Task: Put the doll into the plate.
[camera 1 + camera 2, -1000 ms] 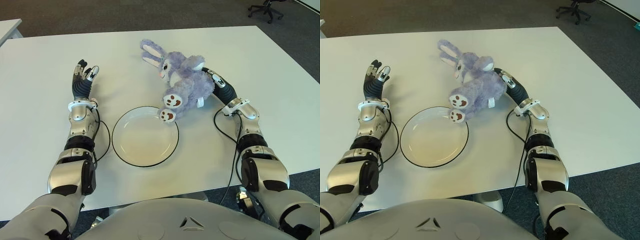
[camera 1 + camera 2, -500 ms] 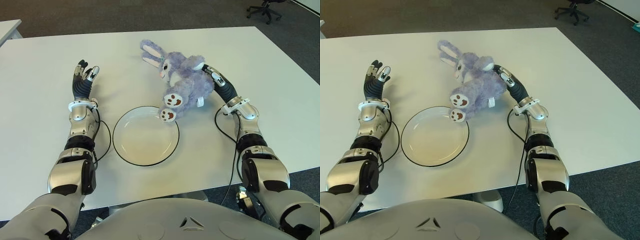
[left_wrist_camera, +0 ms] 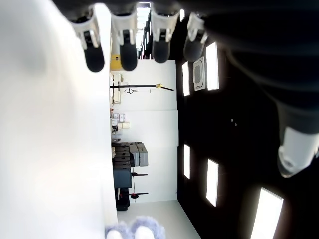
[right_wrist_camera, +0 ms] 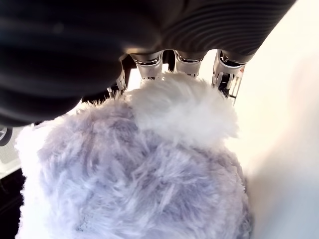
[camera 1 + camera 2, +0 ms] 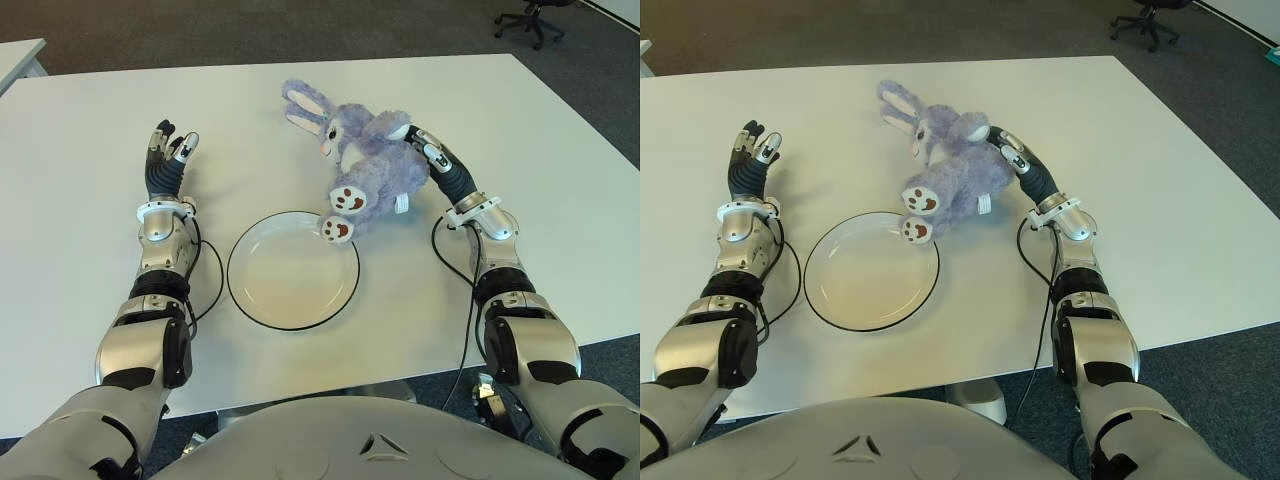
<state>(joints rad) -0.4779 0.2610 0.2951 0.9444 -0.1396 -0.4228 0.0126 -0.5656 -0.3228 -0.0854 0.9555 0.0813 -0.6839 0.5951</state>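
Note:
The doll (image 5: 370, 165) is a fluffy purple rabbit lying on its side on the white table (image 5: 80, 250), ears pointing to the far left. Its lower foot (image 5: 336, 229) overlaps the far right rim of the white plate (image 5: 285, 285), which has a thin dark edge and holds nothing. My right hand (image 5: 425, 150) is behind the doll's rump, and in the right wrist view its fingers (image 4: 149, 67) reach behind the white tail and purple fur (image 4: 134, 174). My left hand (image 5: 165, 160) shows left of the plate, its fingers (image 3: 127, 45) straight and apart.
Black cables (image 5: 210, 285) loop from both forearms onto the table beside the plate. An office chair (image 5: 530, 15) stands on the dark carpet beyond the far right corner. The table's near edge runs just in front of my body.
My right hand and the doll have hardly moved, with the feet staying at the plate's far rim. The left hand has not moved.

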